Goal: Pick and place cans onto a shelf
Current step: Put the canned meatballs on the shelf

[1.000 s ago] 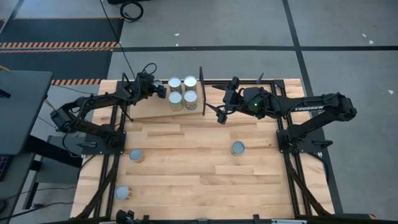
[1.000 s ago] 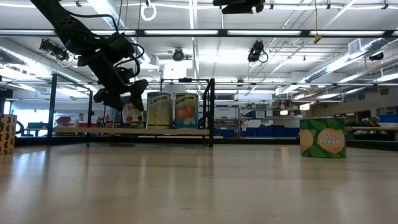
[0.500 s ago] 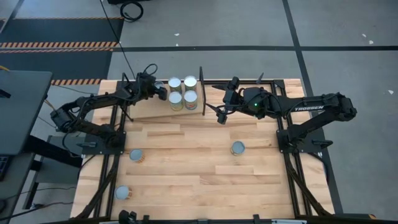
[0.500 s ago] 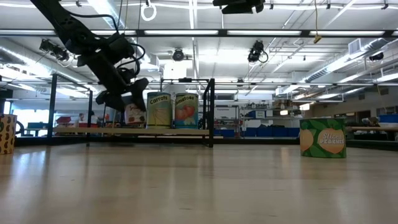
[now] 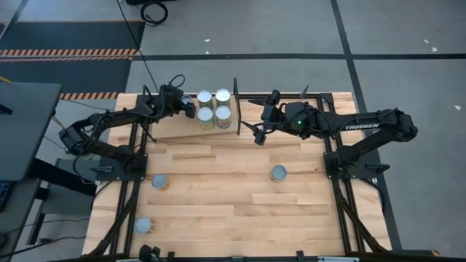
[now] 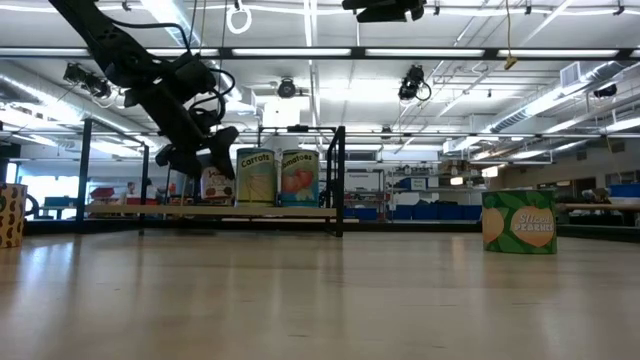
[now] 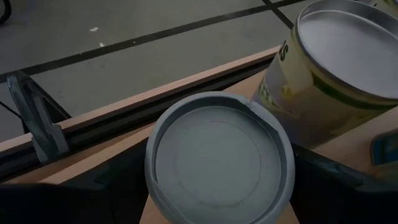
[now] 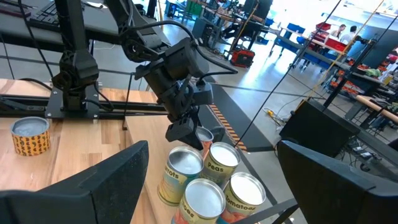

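Observation:
The shelf (image 5: 171, 129) is a light plank with black rods and an upright divider (image 5: 235, 106) at the table's far side. Several cans stand on it in a block (image 5: 214, 105); two of them show in the low view (image 6: 256, 177). My left gripper (image 5: 186, 105) is over the shelf just left of that block, shut on another silver-topped can (image 7: 217, 155) with a reddish label (image 6: 213, 184). My right gripper (image 5: 256, 132) hangs open and empty right of the divider. Three loose cans stand on their bases on the table (image 5: 279, 173), (image 5: 159, 181), (image 5: 143, 225). My left gripper has the can between its two fingers, one on each side of the can's upper rim (image 7: 150, 177). The fingers (image 6: 222, 140) slant down from above and from the table's left. The can stands upright, its base at the shelf plank's level; whether it rests there I cannot tell.
The neighbouring can (image 7: 339, 62) stands close beside the held one. Black frame rails run along the table's left (image 5: 131, 182) and right (image 5: 342, 196) sides. Bare wood lies between the loose cans in the table's middle (image 5: 218, 189).

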